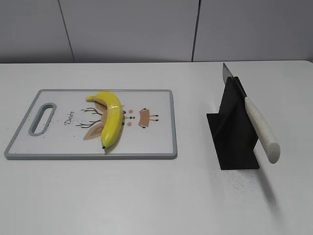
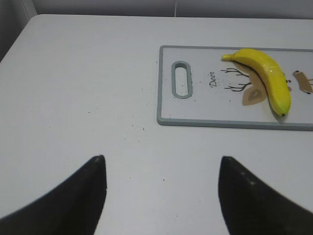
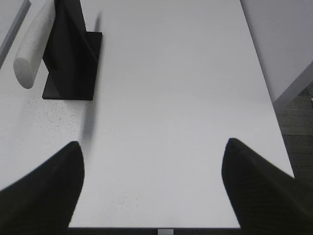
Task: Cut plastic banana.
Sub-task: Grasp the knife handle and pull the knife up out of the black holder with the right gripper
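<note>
While both grippers, left and right, hang spread above the speckled white table, the plastic banana rests on the deer-printed cutting board before grey wall panels.

Right gripper: fingers spread wide, nothing between, hovering over bare white table. Black knife stand upper left, well apart from fingers. Knife's white handle sticks out on stand's left side. Table edge along right.
</note>
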`<action>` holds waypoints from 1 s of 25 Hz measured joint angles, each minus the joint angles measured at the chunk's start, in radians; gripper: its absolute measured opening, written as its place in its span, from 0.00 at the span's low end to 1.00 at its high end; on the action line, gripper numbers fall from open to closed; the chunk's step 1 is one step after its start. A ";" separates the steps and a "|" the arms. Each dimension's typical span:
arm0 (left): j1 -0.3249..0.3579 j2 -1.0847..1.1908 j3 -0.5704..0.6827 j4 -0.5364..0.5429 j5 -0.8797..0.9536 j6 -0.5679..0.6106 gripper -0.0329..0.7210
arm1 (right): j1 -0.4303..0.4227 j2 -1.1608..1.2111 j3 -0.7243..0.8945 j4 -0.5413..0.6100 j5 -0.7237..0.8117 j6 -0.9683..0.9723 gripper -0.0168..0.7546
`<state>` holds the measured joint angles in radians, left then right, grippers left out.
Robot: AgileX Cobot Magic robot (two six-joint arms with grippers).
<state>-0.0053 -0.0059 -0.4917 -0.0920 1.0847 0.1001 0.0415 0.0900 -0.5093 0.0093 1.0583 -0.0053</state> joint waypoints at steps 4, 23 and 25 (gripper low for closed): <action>0.000 0.000 0.000 0.001 0.000 0.000 0.95 | 0.000 0.053 -0.031 0.002 0.002 0.005 0.90; 0.000 0.000 0.000 0.001 0.000 0.000 0.90 | 0.000 0.563 -0.166 0.159 0.150 0.075 0.76; 0.000 0.000 0.000 0.001 0.000 0.000 0.90 | 0.000 0.627 -0.205 0.159 0.153 0.065 0.75</action>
<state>-0.0053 -0.0059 -0.4917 -0.0909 1.0847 0.1001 0.0415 0.7170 -0.7145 0.1684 1.2112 0.0599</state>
